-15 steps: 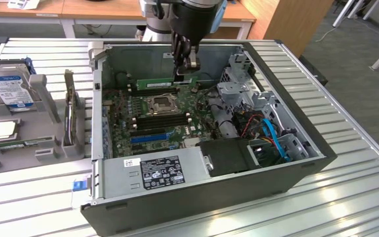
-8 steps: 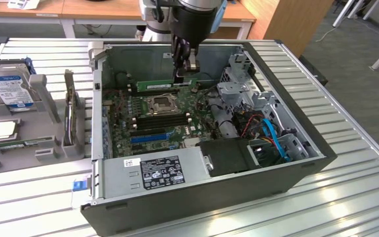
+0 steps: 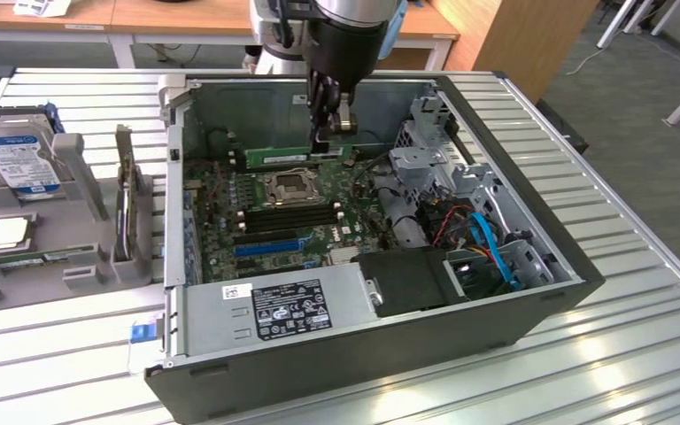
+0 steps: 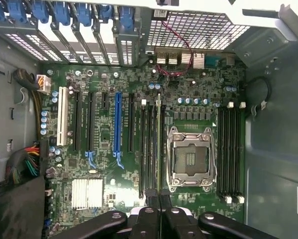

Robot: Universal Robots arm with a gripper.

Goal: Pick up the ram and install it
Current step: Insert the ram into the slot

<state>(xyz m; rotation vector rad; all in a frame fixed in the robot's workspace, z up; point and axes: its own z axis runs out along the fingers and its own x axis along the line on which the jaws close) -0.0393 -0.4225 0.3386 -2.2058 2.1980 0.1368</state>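
Note:
The ram (image 3: 283, 157) is a slim green stick that my gripper (image 3: 330, 144) is shut on, with the stick hanging level inside the open computer case (image 3: 552, 266), just above the motherboard. In the wrist view the ram (image 4: 158, 144) shows edge-on as a thin line running out from my fingertips (image 4: 151, 195). It lies along the black memory slots (image 4: 148, 149) beside the processor socket (image 4: 191, 157). I cannot tell whether it touches a slot.
A second bank of memory slots (image 4: 231, 149) lies on the socket's other side. A drive cage (image 3: 435, 168) and cables stand at the exterior view's right, the power supply (image 3: 281, 305) in front. Outside the case, a grey holder (image 3: 81, 177) carries a hard drive (image 3: 15, 159) and a processor chip (image 3: 4, 233).

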